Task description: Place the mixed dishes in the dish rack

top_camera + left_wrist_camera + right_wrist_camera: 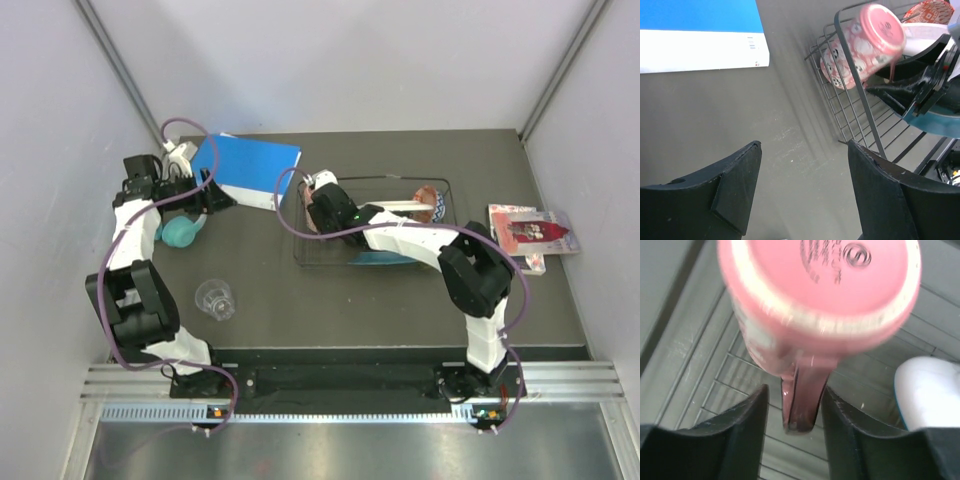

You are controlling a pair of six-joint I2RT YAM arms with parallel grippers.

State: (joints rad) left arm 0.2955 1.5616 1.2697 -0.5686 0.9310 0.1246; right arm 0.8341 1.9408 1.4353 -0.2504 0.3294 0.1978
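Observation:
The black wire dish rack (446, 192) stands mid-table. In it are a red patterned bowl (428, 200), a white plate (404, 207) and a teal plate (385, 258). My right gripper (320, 207) is at the rack's left end. In the right wrist view it (795, 389) is slightly open around the handle of the red tumbler (820, 285), with a gap on the left side. The tumbler is blurred and tilted bottom-up over the rack floor (705, 375). A clear glass (215, 298) stands near front left. My left gripper (215, 195) is open and empty. The lime bowl and peach plate are out of view.
A blue book (250, 165) lies at the back left beside my left gripper. Teal headphones (180, 232) lie under the left arm. A red-and-white packet (530, 232) lies at the right edge. The left wrist view shows the tumbler (870, 40) inside the rack, behind its side wires.

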